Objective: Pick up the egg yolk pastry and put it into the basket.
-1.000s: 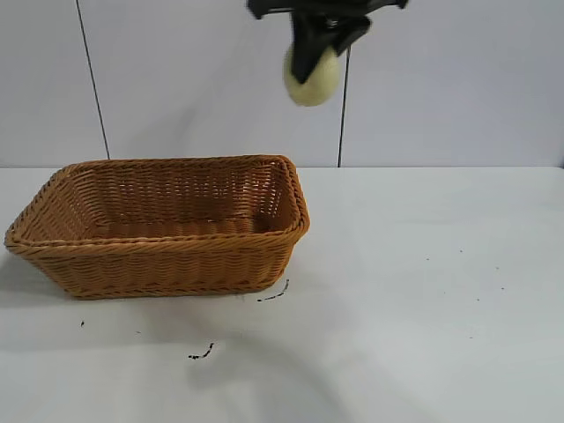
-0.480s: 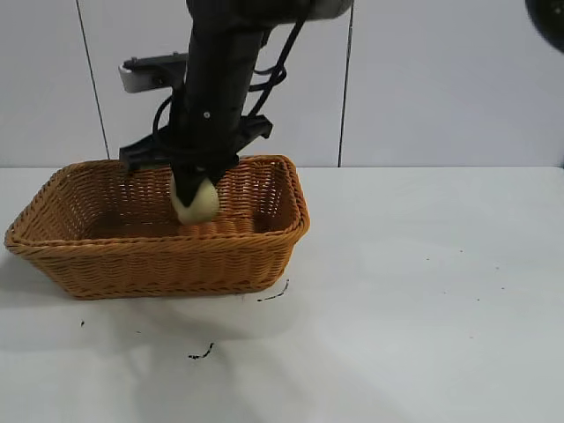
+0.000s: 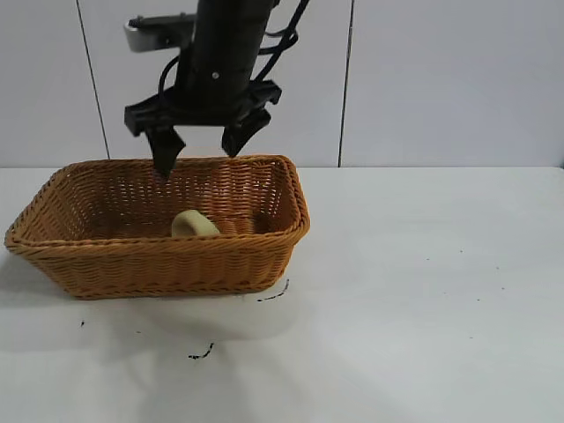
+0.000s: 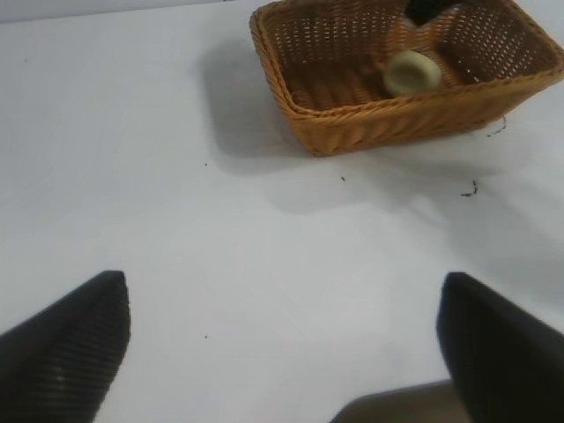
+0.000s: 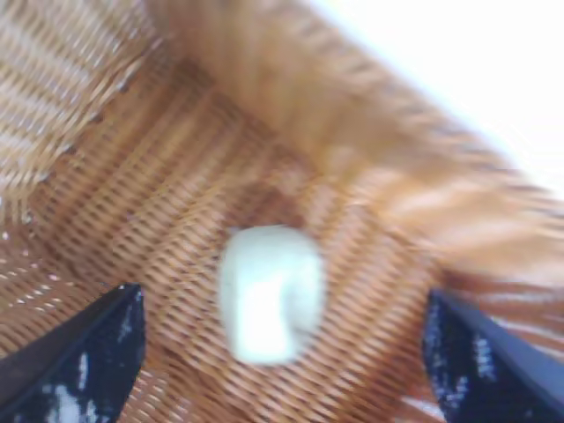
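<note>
White table, basket (image 3: 159, 256) at frame left; right gripper (image 3: 201, 145) wide open and empty, egg yolk pastry (image 3: 194, 224) straight below it.

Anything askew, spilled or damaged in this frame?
Only one thing: the egg yolk pastry seems to sit tilted on its edge inside the basket, not flat. The right hand hangs open above it. A few dark specks mark the table in front of the basket. Nothing looks damaged.
</note>
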`<state>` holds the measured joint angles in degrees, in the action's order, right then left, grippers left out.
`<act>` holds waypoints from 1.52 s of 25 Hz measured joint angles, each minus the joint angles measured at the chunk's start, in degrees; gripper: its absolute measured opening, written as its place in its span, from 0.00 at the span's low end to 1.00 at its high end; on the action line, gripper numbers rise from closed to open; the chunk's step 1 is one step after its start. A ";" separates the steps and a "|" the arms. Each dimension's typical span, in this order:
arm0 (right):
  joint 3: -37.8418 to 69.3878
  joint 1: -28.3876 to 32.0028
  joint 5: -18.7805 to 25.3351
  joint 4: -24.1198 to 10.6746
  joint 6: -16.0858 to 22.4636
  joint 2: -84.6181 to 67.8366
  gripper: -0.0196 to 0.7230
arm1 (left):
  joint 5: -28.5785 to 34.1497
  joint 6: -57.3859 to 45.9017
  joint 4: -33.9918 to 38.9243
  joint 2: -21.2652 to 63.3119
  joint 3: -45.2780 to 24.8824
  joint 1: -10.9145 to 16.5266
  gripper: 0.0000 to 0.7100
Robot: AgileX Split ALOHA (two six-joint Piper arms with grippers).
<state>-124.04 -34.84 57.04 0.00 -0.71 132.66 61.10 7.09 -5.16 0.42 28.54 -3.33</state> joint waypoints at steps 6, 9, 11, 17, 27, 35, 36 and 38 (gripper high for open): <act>-0.28 12.56 4.92 -0.76 0.00 -1.69 0.84 | 0.00 0.00 0.00 0.00 0.00 0.00 0.98; -0.28 19.68 7.83 -1.03 0.00 -1.94 0.84 | 0.00 0.00 0.00 0.00 0.00 0.00 0.98; -0.28 24.24 9.65 -1.22 -0.29 -1.99 0.84 | 0.00 0.00 0.00 0.00 0.00 0.00 0.98; -0.28 32.93 12.47 -1.35 -1.23 -1.99 0.84 | 0.00 0.00 0.00 0.00 0.00 0.00 0.98; 5.89 35.02 12.52 -1.19 -1.26 -7.99 0.84 | 0.00 0.00 0.00 0.00 0.00 0.00 0.98; 34.52 35.02 12.46 -1.24 -2.25 -32.23 0.84 | 0.00 0.00 0.00 0.00 0.00 0.00 0.98; 37.93 35.02 12.46 -1.24 -2.40 -36.03 0.84 | 0.00 0.00 0.00 0.00 0.00 0.00 0.98; 45.96 35.02 12.50 -1.24 -2.66 -42.88 0.84 | 0.00 0.00 0.00 0.00 0.00 0.00 0.98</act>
<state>-78.08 0.18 69.53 -1.24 -3.37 89.78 61.10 7.09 -5.16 0.42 28.54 -3.33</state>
